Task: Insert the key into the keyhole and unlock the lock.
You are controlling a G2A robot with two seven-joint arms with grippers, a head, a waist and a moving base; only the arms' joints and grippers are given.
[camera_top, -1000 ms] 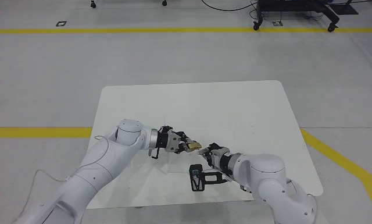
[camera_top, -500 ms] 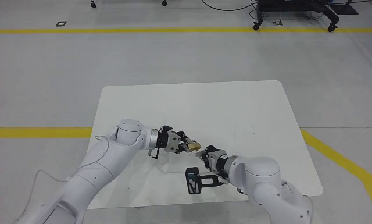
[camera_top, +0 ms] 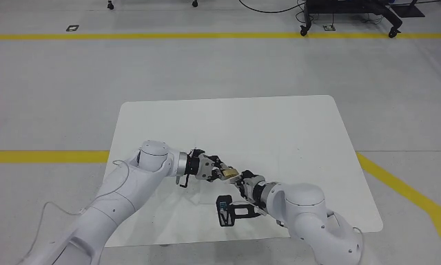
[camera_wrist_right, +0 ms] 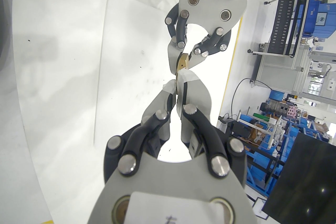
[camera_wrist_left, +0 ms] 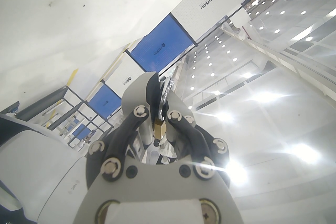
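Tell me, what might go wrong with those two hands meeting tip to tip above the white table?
The left hand pinches the small brass padlock in mid-air, so a push could twist it or knock it loose. The small key sits nearly hidden between the right hand's taped fingertips; slightly misaligned, it might jam against the lock or slip.

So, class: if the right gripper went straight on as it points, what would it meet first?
The brass lock held in the left gripper, directly ahead of the right gripper and seemingly almost touching; depth is unclear.
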